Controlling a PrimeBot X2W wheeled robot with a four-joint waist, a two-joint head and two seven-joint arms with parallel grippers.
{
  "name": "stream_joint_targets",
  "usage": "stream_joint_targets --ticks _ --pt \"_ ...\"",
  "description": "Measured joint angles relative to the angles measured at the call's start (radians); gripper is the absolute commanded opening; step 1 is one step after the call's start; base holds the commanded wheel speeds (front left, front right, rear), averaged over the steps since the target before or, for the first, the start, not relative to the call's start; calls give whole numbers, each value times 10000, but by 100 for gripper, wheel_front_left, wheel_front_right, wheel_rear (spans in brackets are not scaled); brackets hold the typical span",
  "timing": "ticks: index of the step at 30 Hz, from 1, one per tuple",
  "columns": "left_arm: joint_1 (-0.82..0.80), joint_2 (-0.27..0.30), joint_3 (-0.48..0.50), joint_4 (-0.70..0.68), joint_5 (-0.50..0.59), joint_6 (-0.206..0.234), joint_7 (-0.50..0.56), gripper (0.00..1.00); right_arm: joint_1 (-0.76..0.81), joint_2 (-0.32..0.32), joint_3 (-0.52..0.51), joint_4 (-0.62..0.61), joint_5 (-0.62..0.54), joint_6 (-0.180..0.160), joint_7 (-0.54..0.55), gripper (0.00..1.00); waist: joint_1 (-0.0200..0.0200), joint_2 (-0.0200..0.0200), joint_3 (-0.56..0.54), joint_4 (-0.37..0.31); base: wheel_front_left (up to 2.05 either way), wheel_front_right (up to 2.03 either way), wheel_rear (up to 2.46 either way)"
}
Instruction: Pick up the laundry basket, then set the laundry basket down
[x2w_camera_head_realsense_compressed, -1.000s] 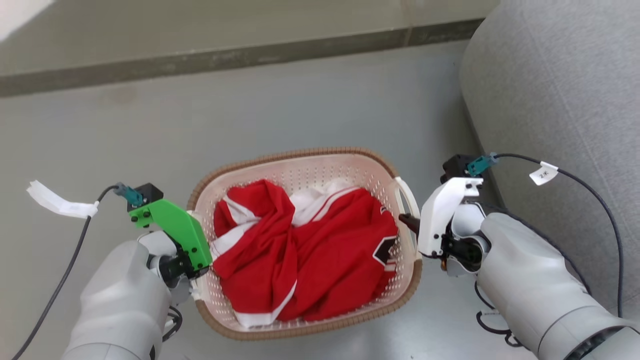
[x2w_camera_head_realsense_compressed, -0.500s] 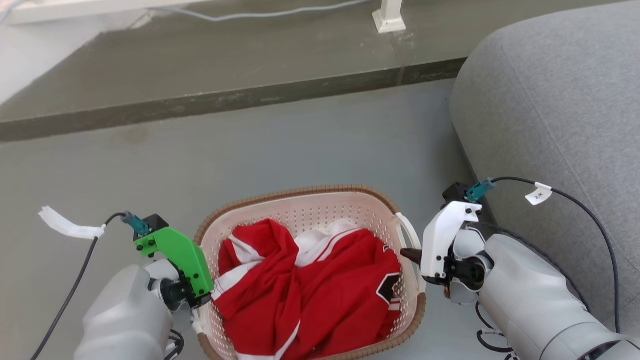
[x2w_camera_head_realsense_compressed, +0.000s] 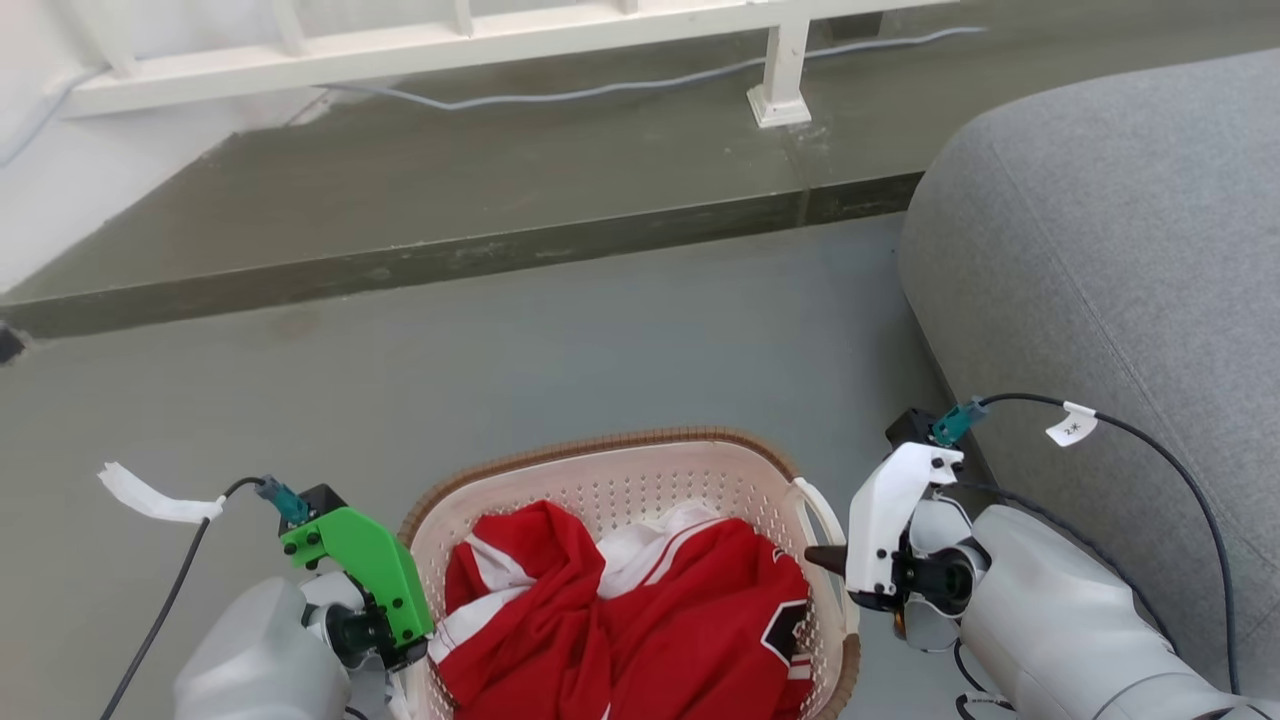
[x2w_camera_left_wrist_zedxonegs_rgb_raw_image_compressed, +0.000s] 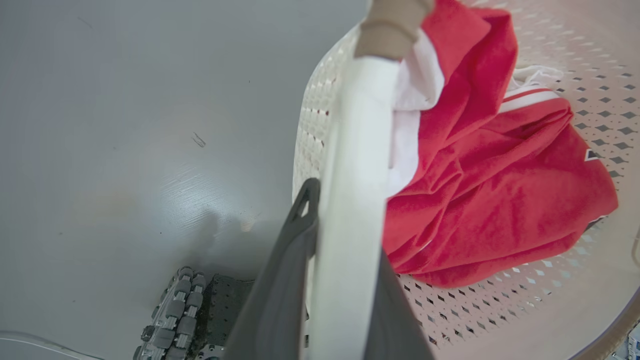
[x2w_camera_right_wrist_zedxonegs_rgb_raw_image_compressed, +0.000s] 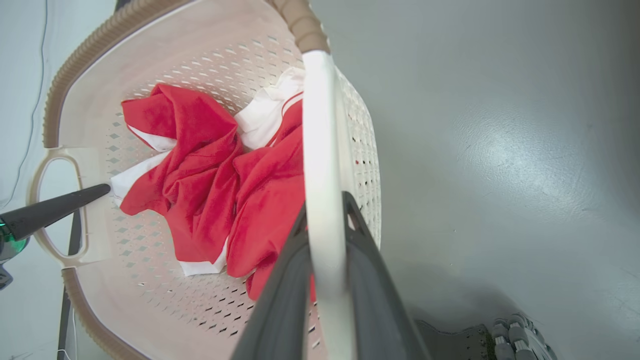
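Left gripper (x2w_camera_left_wrist_zedxonegs_rgb_raw_image_compressed: 331, 235): dark fingers pinched tight on smooth white plastic side handle (x2w_camera_left_wrist_zedxonegs_rgb_raw_image_compressed: 356, 150). Between arms: small rounded-rectangular cream perforated plastic laundry basket (x2w_camera_head_realsense_compressed: 600, 446), ribbed brown woven-look rim, soft crumpled red-and-white garment (x2w_camera_head_realsense_compressed: 640, 640) inside. Looks lifted clear of glossy grey floor (x2w_camera_head_realsense_compressed: 600, 330). Right gripper (x2w_camera_right_wrist_zedxonegs_rgb_raw_image_compressed: 326, 210): clamped the same way on opposite white handle (x2w_camera_right_wrist_zedxonegs_rgb_raw_image_compressed: 320, 125). Mid-carry, probably. Hold wrists level, matched height, constant spacing; thin slick handles could slip or flex. Mind grey fabric sofa (x2w_camera_head_realsense_compressed: 1100, 220) close on right.
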Motion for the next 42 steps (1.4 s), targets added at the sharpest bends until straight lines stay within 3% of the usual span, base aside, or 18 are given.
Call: stream_joint_targets --ticks 42 --pt "110 8 -17 19 -79 13 90 0 17 -8 290 -56 251 0 88 0 0 0 -338 136 0 0 0"
